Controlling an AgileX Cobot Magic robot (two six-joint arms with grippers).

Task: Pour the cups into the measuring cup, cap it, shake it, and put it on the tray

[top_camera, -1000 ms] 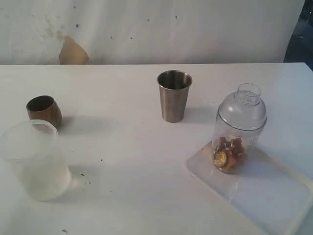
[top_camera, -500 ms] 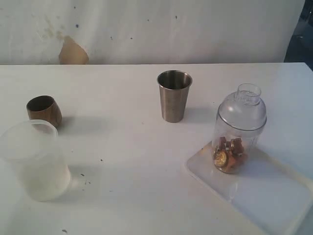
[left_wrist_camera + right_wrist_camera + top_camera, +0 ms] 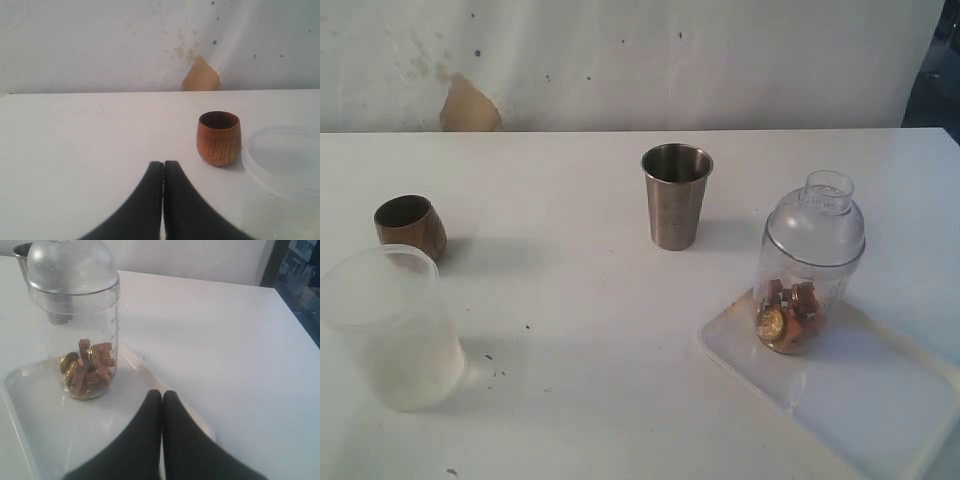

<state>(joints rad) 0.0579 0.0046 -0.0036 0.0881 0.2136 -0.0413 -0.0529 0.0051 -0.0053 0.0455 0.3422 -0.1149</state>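
The clear measuring cup [image 3: 807, 270] [image 3: 82, 335] stands upright on the white tray [image 3: 880, 400] [image 3: 30, 430], capped with its domed lid and holding brown and gold pieces. The small wooden cup [image 3: 410, 226] [image 3: 218, 137] stands at the left, with the frosted plastic cup [image 3: 390, 325] [image 3: 285, 160] just in front of it. Neither arm shows in the exterior view. My left gripper [image 3: 163, 164] is shut and empty, a short way from the wooden cup. My right gripper [image 3: 162, 394] is shut and empty over the tray's edge, apart from the measuring cup.
A steel tumbler [image 3: 676, 195] stands upright near the middle of the white table [image 3: 570, 290]. A white wall with a tan patch [image 3: 470, 105] runs behind the table. The table's right edge [image 3: 300, 315] shows in the right wrist view.
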